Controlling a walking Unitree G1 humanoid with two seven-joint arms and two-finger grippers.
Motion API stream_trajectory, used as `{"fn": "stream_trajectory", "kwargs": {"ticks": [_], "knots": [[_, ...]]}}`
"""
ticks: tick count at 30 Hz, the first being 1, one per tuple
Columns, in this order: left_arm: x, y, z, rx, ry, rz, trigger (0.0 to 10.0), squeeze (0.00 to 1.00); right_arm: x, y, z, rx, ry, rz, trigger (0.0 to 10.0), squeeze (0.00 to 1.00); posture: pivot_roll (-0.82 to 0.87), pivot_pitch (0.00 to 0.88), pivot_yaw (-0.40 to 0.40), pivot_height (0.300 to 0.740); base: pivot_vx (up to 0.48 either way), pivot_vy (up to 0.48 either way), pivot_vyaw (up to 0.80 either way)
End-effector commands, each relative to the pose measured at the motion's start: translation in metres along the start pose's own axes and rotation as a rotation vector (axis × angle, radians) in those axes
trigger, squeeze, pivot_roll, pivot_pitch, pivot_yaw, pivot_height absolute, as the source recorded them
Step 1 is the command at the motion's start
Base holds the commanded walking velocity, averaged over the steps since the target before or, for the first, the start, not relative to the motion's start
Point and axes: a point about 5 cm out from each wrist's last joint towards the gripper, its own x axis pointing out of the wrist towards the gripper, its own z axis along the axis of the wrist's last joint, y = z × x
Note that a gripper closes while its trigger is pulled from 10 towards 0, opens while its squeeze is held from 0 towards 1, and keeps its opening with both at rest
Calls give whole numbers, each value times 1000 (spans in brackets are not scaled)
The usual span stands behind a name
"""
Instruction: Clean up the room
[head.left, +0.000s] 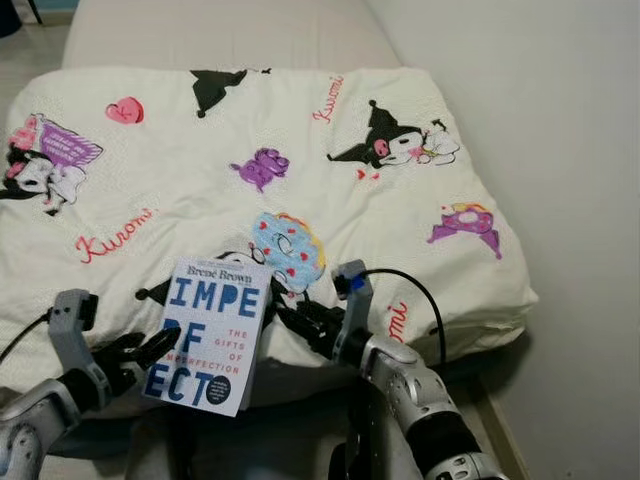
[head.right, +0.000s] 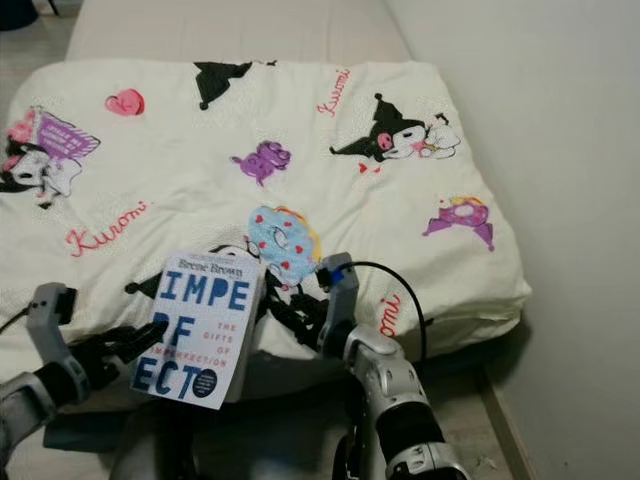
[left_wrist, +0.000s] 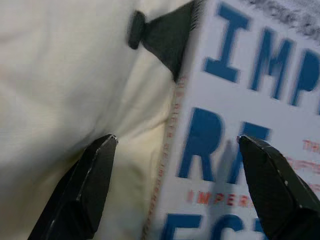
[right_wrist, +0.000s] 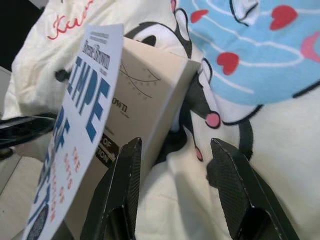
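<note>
Book (head.left: 212, 335) stands tilted at the near edge of the bed (head.left: 500, 300), leaning on the cream quilt (head.left: 200, 215), with its white cover and big blue letters facing the camera. It sits between the two grippers. The left gripper (head.left: 150, 348) is at the book's lower left edge; in the left wrist view its two black fingers (left_wrist: 82, 192) stand wide apart, one over the quilt and the other in front of the cover, and the book's spine edge lies between them. Whether either finger touches the cover cannot be told, but the pincer is spread and is not clamping anything.

The right gripper (head.left: 295, 322) is just to the book's right, reaching in from the silver right arm (head.left: 415, 395). In the right wrist view its fingers (right_wrist: 120, 192) are also spread; one lies close against the book's back corner and page block, the other over the quilt beside a black cartoon print. The book's front cover hangs slightly away from the pages there. This pincer too is open, holding nothing.

Beyond the right gripper, the quilt carries a light blue print with red hearts (head.left: 288, 248). Farther off from both grippers are purple figures (head.left: 260, 168), a black and white cartoon figure (head.left: 400, 145) and red script lettering (head.left: 115, 233). A black cable (head.left: 420, 295) loops above the right wrist. A pale wall (head.left: 560, 150) runs along the right side of the bed, on the same side as the right arm.
</note>
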Motion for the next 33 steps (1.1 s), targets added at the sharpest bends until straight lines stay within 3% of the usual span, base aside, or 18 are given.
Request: {"fn": "stream_trajectory", "kwargs": {"ticks": [1, 6, 8, 11, 17, 30, 31, 33], "knots": [[-3, 10, -13, -14, 54, 34, 10000, 0, -4, 0, -10, 36, 22, -15, 10000, 0, -12, 435, -98, 548, 0, 0, 0], [2, 9, -16, -61, 61, 7, 10000, 0, -4, 1, -9, 29, 23, -16, 10000, 0, -19, 435, -93, 548, 0, 0, 0], [5, 2, -18, -131, 72, -62, 10000, 0, -6, 1, -8, 23, 26, -20, 10000, 0, -20, 436, -92, 548, 0, 0, 0], [5, 2, -18, -131, 72, -62, 10000, 0, -6, 1, -8, 23, 26, -20, 10000, 0, -20, 436, -92, 548, 0, 0, 0], [5, -12, -19, -213, 101, -225, 10000, 0, -7, 2, -6, 24, 29, -31, 10000, 0, -20, 434, -91, 548, 0, 0, 0], [10, -11, -30, -208, 152, -268, 9686, 0, -5, 5, -8, 18, 44, -32, 10000, 0, -20, 436, -94, 548, 0, 0, 0], [14, -12, -31, -211, 154, -264, 0, 0, -7, 4, -6, 15, 47, -38, 10000, 0, -22, 434, -95, 548, 0, 0, 0], [16, -13, -32, -213, 156, -265, 0, 0, -8, 4, -6, 14, 49, -41, 10000, 0, -22, 435, -93, 548, 0, 0, 0]]}}
